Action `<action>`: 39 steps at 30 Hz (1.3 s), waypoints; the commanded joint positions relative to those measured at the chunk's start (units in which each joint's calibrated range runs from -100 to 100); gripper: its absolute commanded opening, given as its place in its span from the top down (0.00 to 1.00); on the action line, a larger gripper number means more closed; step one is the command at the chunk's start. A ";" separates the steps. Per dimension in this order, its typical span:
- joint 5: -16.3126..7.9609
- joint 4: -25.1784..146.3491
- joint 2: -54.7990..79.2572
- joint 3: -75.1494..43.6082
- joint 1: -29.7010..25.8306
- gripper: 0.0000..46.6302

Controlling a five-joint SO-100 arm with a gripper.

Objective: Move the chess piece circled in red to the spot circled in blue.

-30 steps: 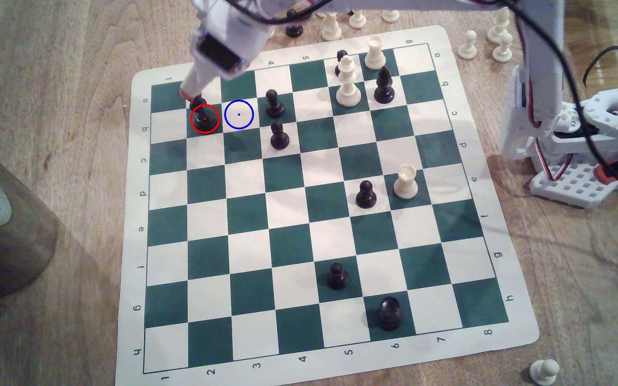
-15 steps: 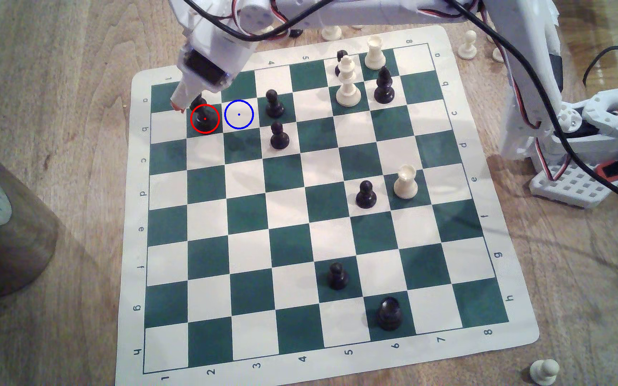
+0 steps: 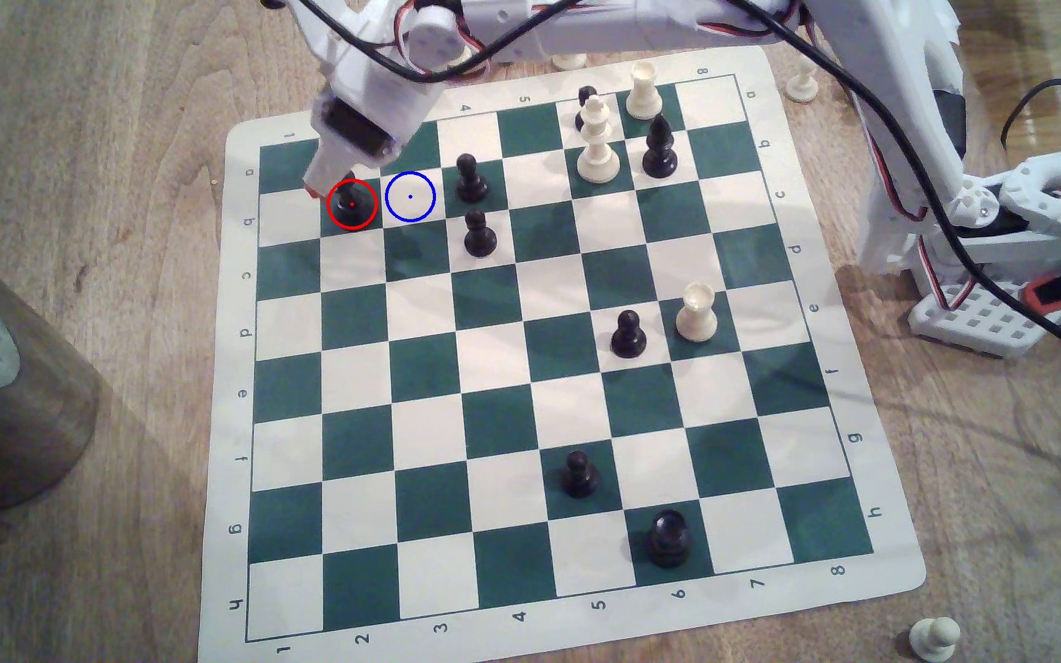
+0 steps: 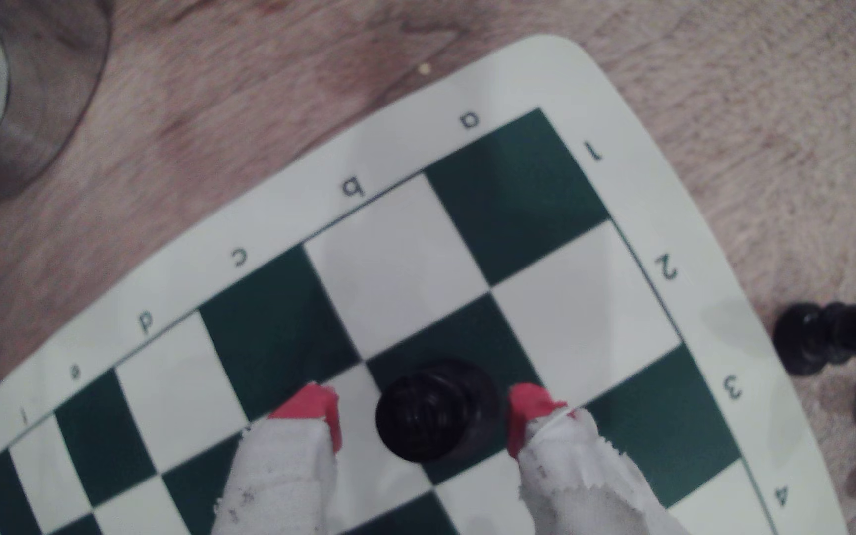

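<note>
Hobby robotics setup, wood-grain tabletop [image 3: 100,159], roll-up chess mat [image 3: 885,561], 3D-printed white arm base [image 3: 987,325], loose black cable [image 3: 898,127], spare pieces [image 3: 933,637] lying off-board

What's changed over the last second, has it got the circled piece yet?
The gripper came down around the black chess piece, red fingertips on either side with gaps, so not gripped yet. The piece stayed on its red-ringed square; the blue-ringed spot and other pieces are unchanged.

Glossy black plastic chess piece [image 4: 436,409] on a smooth, matt green-and-cream board [image 3: 585,408]; grained wooden table [image 3: 100,127]; cloth-wrapped fingers [image 4: 282,473] with red tips.
</note>
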 commanded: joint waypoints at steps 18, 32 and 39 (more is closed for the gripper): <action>-1.12 -2.70 -1.50 -2.35 -0.81 0.66; -0.78 -2.70 -1.24 -1.54 -0.89 0.94; -0.68 -2.87 -1.24 -0.90 -0.89 0.97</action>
